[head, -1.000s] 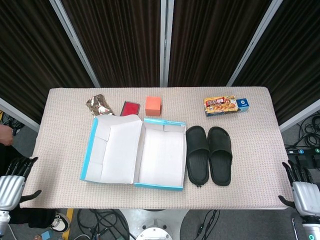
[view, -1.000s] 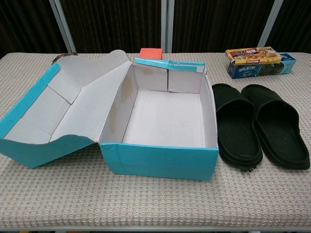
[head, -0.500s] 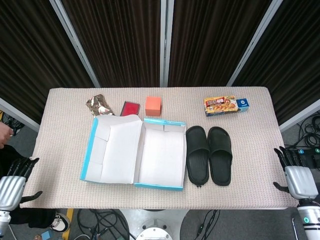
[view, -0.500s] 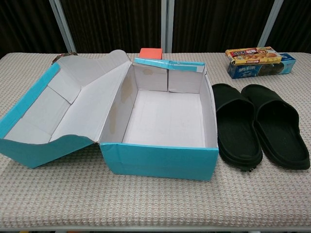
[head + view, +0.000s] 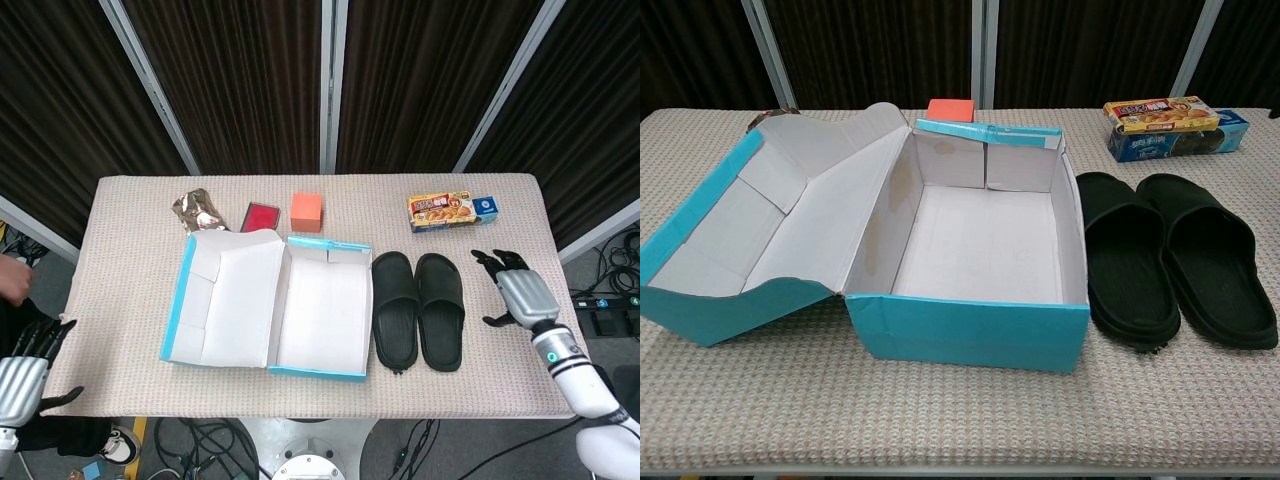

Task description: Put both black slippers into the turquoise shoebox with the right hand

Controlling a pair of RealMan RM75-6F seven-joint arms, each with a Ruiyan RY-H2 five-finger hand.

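Moved: right hand [image 5: 520,291], from off the lower right edge of the desk [image 5: 130,230] up and inward; it now sits over the cloth at right of centre, near the outer slipper but apart from it. All else unchanged.

Head view.
- Right hand: fingers spread, holding nothing, pointing toward the upper left of the frame.
- Left hand [image 5: 22,372]: lower left corner, off the desk edge, fingers apart, empty.
- Slippers, black, pair: inner slipper [image 5: 395,308] just beside the shoebox's right wall, outer slipper [image 5: 440,309] touching it on the right. Both lie sole down, toes toward the top of the frame.
- Shoebox [image 5: 322,305], turquoise outside, white inside: centre of frame, open and empty, lid [image 5: 222,298] folded flat to its left.
- Far row, top of desk: foil packet [image 5: 199,211], red tin [image 5: 261,216], orange block [image 5: 306,211], snack box [image 5: 453,210].

Chest view.
- Only a right-hand fingertip shows, at the right edge.
- Shoebox [image 5: 980,250] centre, lid [image 5: 760,230] propped at left.
- Inner slipper [image 5: 1127,255] and outer slipper [image 5: 1208,256] at right, side by side.
- Snack box [image 5: 1170,125] upper right; orange block [image 5: 950,109] behind the shoebox.

Handling, judged: slippers look like light, soft foam or rubber, bendable and not fragile. The strap arch over the toes offers the surest hold; the outer slipper lies closest to the hand.
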